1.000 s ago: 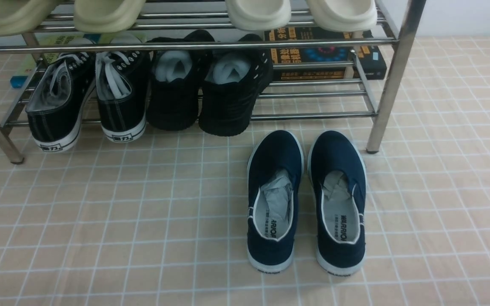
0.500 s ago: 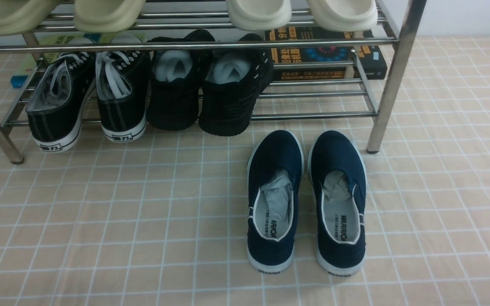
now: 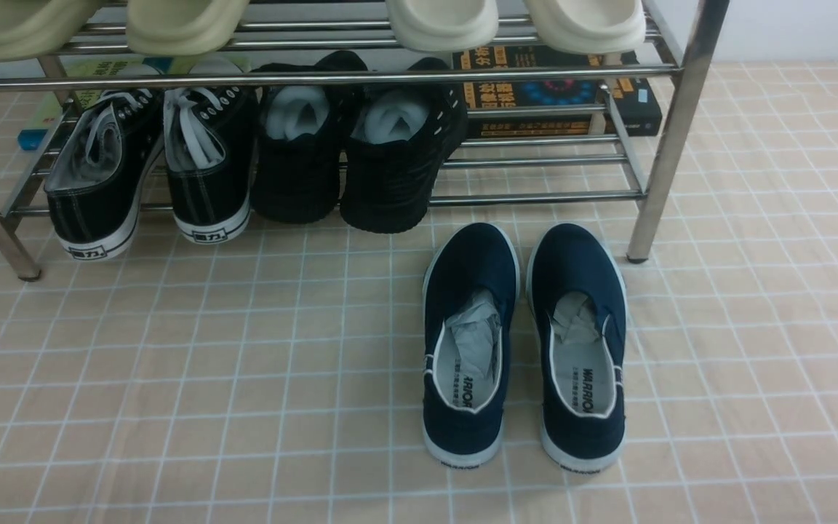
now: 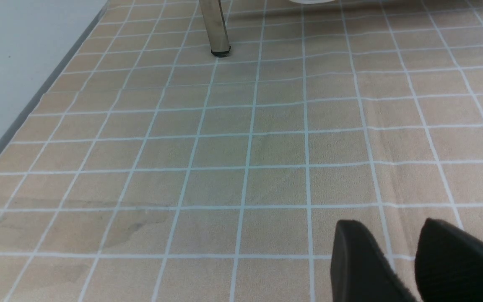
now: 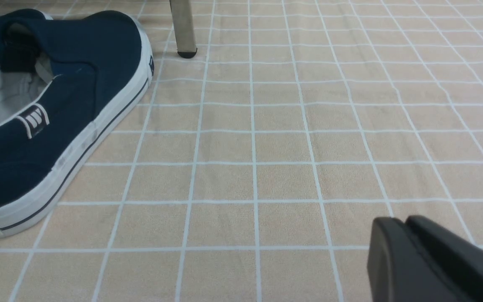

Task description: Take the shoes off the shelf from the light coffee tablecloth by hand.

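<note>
The two navy shoes (image 3: pixel 470 269) (image 3: pixel 575 266) stand side by side on the light coffee tablecloth (image 3: pixel 244 364), toes pointing at the chrome shelf (image 3: pixel 670 131), just in front of its right end. Neither arm shows in the front view. In the right wrist view one shoe (image 5: pixel 78 84) lies off to the side, apart from my right gripper (image 5: pixel 397 220), whose fingers are pressed together with nothing in them. My left gripper (image 4: pixel 388 226) hovers over bare cloth, a small gap between its fingers and nothing in it. A shelf leg (image 4: pixel 216 25) stands far ahead of it.
Black lace-up sneakers (image 3: pixel 150 167) and black knit shoes (image 3: pixel 353 160) sit on the lower tier. Cream slippers (image 3: pixel 441 22) rest on the upper tier. Books (image 3: pixel 557 94) lie behind the shelf. A grey wall (image 4: pixel 15 63) borders the cloth in the left wrist view.
</note>
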You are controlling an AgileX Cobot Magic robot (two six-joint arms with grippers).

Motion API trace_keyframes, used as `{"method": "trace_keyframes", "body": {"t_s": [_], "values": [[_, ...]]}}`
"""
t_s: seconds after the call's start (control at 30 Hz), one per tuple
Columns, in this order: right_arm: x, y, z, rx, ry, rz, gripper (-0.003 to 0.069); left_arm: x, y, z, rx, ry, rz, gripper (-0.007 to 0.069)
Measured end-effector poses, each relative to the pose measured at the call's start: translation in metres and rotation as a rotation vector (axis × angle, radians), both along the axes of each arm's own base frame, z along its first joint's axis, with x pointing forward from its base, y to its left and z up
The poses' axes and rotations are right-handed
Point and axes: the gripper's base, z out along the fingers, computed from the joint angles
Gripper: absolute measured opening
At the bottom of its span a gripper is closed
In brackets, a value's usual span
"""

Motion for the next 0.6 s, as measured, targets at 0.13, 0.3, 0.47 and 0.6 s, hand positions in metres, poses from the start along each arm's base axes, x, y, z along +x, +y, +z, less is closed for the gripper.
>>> {"method": "trace_keyframes", "body": {"t_s": [0.13,0.3,0.47,0.6], "values": [[0.0,0.0,0.0,-0.001,0.0,0.0,0.0058,0.0,0.0,0.0,0.0,0.0,0.0,0.024],[0.0,0.0,0.0,-0.001,0.0,0.0,0.0067,0.0,0.0,0.0,0.0,0.0,0.0,0.024],[0.0,0.0,0.0,-0.001,0.0,0.0,0.0075,0.0,0.0,0.0,0.0,0.0,0.0,0.024],[0.0,0.0,0.0,0.0,0.0,0.0,0.008,0.0,0.0,0.0,0.0,0.0,0.0,0.024]]}}
